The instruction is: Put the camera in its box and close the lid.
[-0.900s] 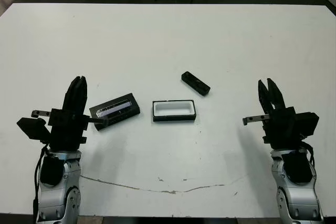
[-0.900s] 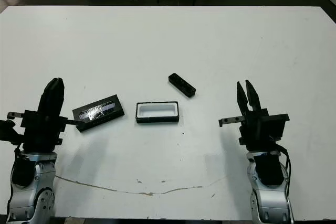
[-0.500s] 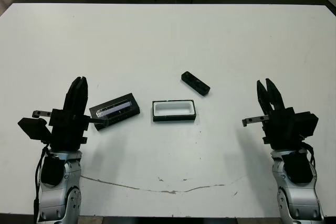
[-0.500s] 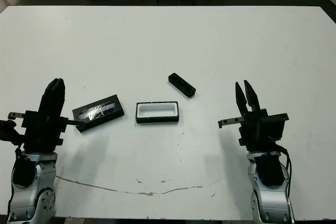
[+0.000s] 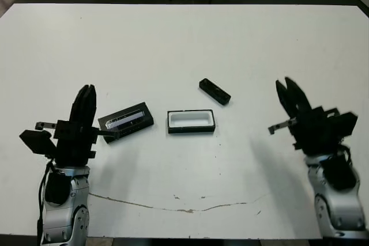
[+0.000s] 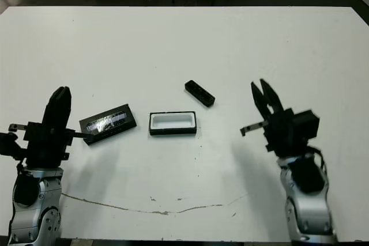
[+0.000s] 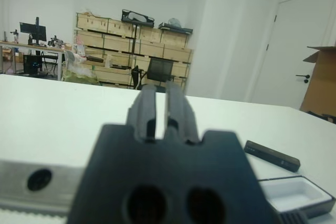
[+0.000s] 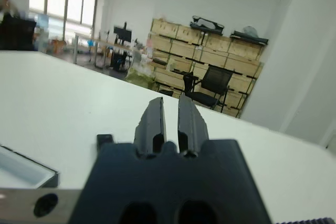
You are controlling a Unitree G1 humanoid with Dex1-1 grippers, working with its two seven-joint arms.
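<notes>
Pincer state first: right pincer (image 5: 290, 93) hovers over the counter (image 5: 184, 44) on the robot's right, fingers parted by a narrow gap, holding nothing, tilted a little toward the centre. Left pincer (image 5: 85, 101) stands upright at the robot's left; its two fingers run parallel and close together with a thin slit between them in the left wrist view, also empty.

Camera (image 5: 214, 91): lies flat on the counter, angled diagonally, just beyond and slightly right of the box, apart from it. Well clear of both pincers; nearer the right one.

Box (image 5: 191, 121): sits open near the counter's centre, white inside facing up, long side running left to right. Nothing in it.

Lid (image 5: 125, 121): lies flat just left of the box, not touching it, turned at a slight angle, glossy strip facing up. Its near-left corner is close to the left pincer's body.

Counter surface: white, with a thin crack line (image 5: 184, 207) running across the near edge.
</notes>
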